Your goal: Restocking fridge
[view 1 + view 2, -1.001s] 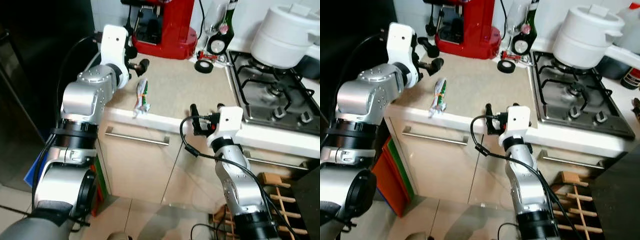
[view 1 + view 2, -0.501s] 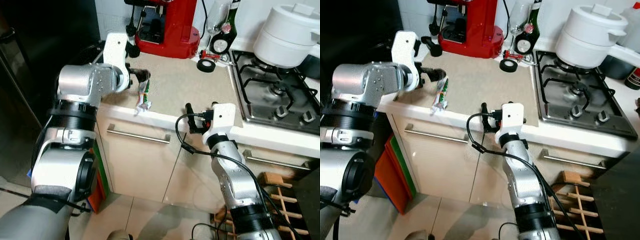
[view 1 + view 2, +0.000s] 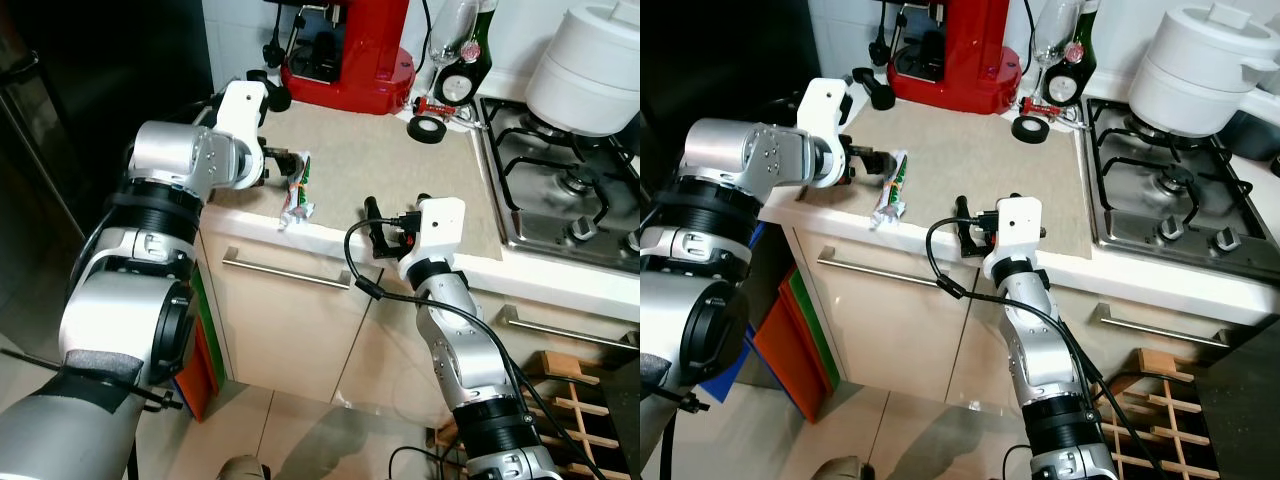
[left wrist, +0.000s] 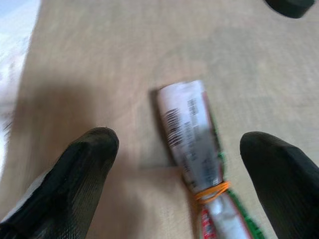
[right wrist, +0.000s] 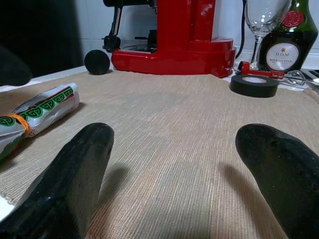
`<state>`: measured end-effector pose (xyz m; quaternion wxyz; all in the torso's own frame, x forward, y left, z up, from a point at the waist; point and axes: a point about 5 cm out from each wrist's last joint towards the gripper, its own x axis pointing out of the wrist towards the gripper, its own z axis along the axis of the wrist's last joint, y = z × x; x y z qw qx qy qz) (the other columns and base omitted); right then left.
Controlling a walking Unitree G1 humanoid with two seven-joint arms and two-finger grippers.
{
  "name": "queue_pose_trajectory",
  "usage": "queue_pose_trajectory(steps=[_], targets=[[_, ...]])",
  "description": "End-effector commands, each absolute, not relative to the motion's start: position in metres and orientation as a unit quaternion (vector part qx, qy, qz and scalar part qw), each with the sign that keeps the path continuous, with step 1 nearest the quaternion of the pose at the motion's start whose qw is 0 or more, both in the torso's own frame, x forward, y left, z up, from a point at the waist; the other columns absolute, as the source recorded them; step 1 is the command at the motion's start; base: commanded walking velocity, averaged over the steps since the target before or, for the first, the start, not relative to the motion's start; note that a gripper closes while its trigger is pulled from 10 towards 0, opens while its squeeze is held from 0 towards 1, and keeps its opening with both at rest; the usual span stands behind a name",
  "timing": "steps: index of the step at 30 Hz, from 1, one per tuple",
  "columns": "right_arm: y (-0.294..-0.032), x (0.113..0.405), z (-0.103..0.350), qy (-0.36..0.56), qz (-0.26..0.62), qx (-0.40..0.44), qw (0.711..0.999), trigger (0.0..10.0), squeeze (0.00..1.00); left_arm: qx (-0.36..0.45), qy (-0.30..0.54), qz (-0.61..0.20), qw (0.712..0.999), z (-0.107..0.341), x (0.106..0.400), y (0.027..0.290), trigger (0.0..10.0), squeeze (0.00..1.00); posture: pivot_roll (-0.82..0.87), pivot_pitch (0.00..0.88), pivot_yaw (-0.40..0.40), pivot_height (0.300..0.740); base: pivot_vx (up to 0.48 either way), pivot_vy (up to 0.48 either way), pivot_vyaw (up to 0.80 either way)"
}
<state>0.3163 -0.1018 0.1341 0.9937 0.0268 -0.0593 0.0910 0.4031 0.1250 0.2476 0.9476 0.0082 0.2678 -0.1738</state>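
While spread over rolled packet (image 4: 192,144), left pincer (image 4: 182,149) lowers, right pincer (image 5: 174,164) open.

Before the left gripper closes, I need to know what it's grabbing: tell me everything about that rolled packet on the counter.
The rolled packet is a white, foil-like wrapper with green and red print and a barcode, cinched by an orange rubber band. It lies flat on the beige mat near the counter's front edge, one end overhanging. The open left gripper straddles it without touching.

- Head stereo pair: looks forward and down, sharing table (image 3: 380,160).
- Left wrist: close, straight down at packet (image 4: 192,149).
- Right wrist: low, level across table toward coffee machine (image 5: 184,35).
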Motion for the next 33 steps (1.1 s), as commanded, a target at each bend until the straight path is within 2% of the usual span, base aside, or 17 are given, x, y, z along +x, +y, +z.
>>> queue_pose_trajectory(steps=[1,9,22,24,25,26,27,28,29,33], targets=[[-0.105,0.318,0.134,-0.063,0.085,0.023,0.994,10.0,0.0,0.023,0.258,-0.186,0.948,0.253,0.405,0.117,10.0,0.0,0.12,0.0,-0.029,0.74,0.0,0.0,0.0],[-0.102,0.318,0.134,-0.062,0.087,0.024,0.994,10.0,0.0,0.029,0.273,-0.197,0.941,0.242,0.406,0.106,10.0,0.0,0.11,0.0,-0.023,0.74,0.0,0.0,0.0],[-0.103,0.316,0.13,-0.058,0.082,0.023,0.995,10.0,0.0,0.034,0.28,-0.163,0.945,0.225,0.41,0.116,10.0,0.0,0.09,0.0,-0.019,0.74,0.0,0.0,0.0],[-0.104,0.316,0.131,-0.058,0.081,0.023,0.995,10.0,0.0,0.061,0.291,-0.163,0.941,0.219,0.409,0.119,10.0,0.0,0.09,0.0,-0.017,0.74,0.0,0.0,0.0],[-0.105,0.317,0.131,-0.059,0.08,0.022,0.995,10.0,0.0,0.067,0.298,-0.165,0.938,0.216,0.408,0.119,6.3,0.0,0.09,0.0,-0.017,0.74,0.0,0.0,0.0],[-0.105,0.317,0.131,-0.059,0.08,0.022,0.995,10.0,0.0,0.067,0.298,-0.165,0.938,0.216,0.408,0.119,6.3,0.0,0.09,0.0,-0.017,0.74,0.0,0.0,0.0],[-0.106,0.318,0.132,-0.058,0.078,0.022,0.995,10.0,0.0,0.068,0.302,-0.165,0.936,0.211,0.408,0.12,1.7,0.0,0.09,0.0,-0.019,0.74,0.0,0.0,0.0],[-0.106,0.318,0.132,-0.058,0.078,0.022,0.995,10.0,0.0,0.068,0.302,-0.165,0.936,0.211,0.408,0.12,1.7,0.0,0.09,0.0,-0.019,0.74,0.0,0.0,0.0],[-0.107,0.318,0.132,-0.058,0.077,0.021,0.995,10.0,0.0,0.068,0.304,-0.161,0.937,0.208,0.408,0.121,0.0,0.0,0.09,0.0,-0.02,0.74,0.0,0.0,0.0],[-0.107,0.319,0.133,-0.059,0.077,0.019,0.995,10.0,0.0,0.069,0.306,-0.158,0.936,0.202,0.407,0.123,0.0,0.0,0.08,0.0,-0.022,0.74,0.0,0.0,0.0]])
